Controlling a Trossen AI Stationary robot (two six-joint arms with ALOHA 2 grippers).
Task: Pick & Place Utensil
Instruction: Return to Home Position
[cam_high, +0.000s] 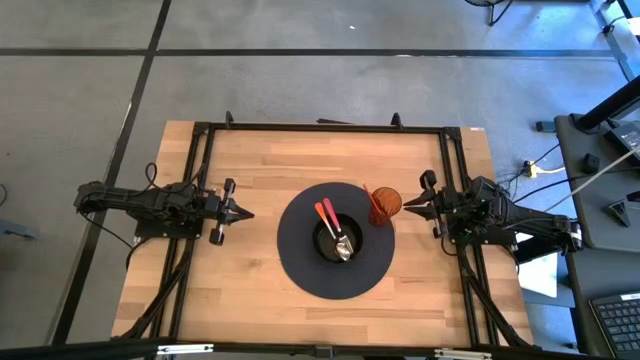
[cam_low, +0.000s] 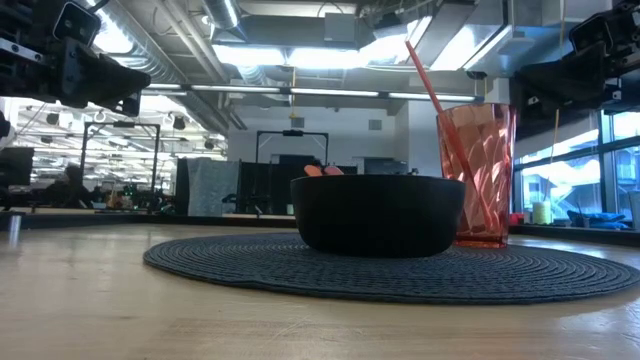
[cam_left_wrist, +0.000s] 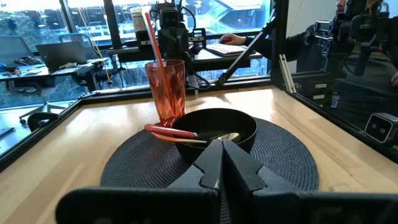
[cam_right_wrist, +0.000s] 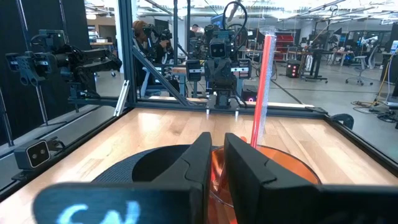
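Observation:
A black bowl (cam_high: 335, 240) stands in the middle of a round dark woven mat (cam_high: 295, 255). In the bowl lie two utensils with red and pink handles (cam_high: 326, 216), their handles leaning on its rim (cam_left_wrist: 165, 130), and a metal spoon head (cam_high: 345, 248). A red ribbed tumbler (cam_high: 385, 207) with a red straw (cam_low: 430, 80) stands upright on the mat's right edge. My left gripper (cam_high: 243, 212) hovers shut off the mat's left side, pointing at the bowl. My right gripper (cam_high: 405, 205) hovers slightly open just right of the tumbler, pointing at it (cam_right_wrist: 280, 162).
A black metal frame (cam_high: 320, 127) runs along the table's far edge and down both sides behind the arms. Bare wood (cam_high: 250, 160) lies around the mat on all sides. Desks, cables and other equipment stand beyond the table's right side.

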